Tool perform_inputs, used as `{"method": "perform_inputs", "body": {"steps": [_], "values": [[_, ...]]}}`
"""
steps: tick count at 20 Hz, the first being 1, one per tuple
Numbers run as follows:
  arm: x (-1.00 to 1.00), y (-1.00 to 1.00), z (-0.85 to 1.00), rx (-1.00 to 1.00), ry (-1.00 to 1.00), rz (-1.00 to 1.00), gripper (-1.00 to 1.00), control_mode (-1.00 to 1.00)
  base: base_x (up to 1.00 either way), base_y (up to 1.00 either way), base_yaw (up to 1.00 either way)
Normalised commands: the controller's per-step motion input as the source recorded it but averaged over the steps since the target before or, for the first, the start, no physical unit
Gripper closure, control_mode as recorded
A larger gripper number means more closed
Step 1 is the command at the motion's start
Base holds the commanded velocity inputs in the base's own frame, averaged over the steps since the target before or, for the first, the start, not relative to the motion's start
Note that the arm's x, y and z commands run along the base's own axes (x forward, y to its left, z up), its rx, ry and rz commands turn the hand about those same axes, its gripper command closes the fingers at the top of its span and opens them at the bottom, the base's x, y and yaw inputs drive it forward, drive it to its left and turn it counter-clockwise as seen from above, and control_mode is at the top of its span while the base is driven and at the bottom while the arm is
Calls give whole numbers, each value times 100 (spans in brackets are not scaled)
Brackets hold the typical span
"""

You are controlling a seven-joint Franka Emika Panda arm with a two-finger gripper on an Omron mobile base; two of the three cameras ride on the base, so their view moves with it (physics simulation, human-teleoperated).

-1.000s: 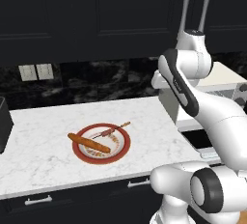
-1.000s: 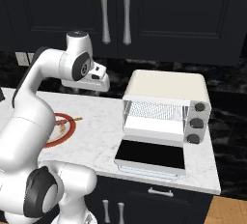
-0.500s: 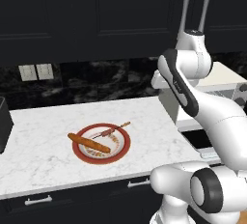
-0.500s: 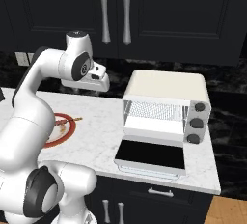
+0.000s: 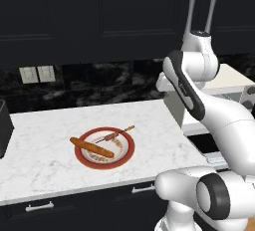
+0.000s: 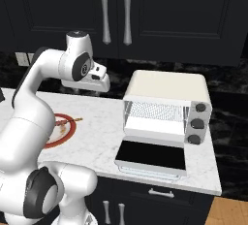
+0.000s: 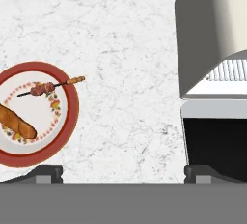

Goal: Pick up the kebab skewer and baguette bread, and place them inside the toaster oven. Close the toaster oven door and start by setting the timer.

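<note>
A red-rimmed plate [image 5: 127,151] [image 7: 70,103] lies on the white marble counter. On it are the baguette bread [image 5: 91,147] [image 7: 17,122] and the kebab skewer [image 5: 115,135] [image 7: 48,88], whose stick reaches over the rim. The cream toaster oven [image 6: 167,100] [image 7: 207,35] stands to the right, its wire rack showing. The toaster oven door [image 6: 151,157] [image 7: 217,141] is folded down flat. My gripper [image 7: 123,172] [image 6: 98,79] hangs high over the counter between plate and oven, open, holding nothing.
A dark slot toaster [image 5: 4,128] sits at the counter's left end. Black cabinets with long silver handles [image 6: 115,10] hang above. Three dark knobs [image 6: 197,123] line the oven's right front. The counter ends just right of the oven.
</note>
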Motion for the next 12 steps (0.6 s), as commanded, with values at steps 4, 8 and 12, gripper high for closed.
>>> {"method": "perform_inputs", "body": {"steps": [4, 8, 12], "values": [[0, 0, 0, 0, 0, 0, -100, -100, 0, 0, 0], [-30, -34, -15, 1, -8, 3, -100, -100, 0, 0, 0], [-67, -54, -26, 0, -37, 12, -100, -100, 0, 0, 0]]}}
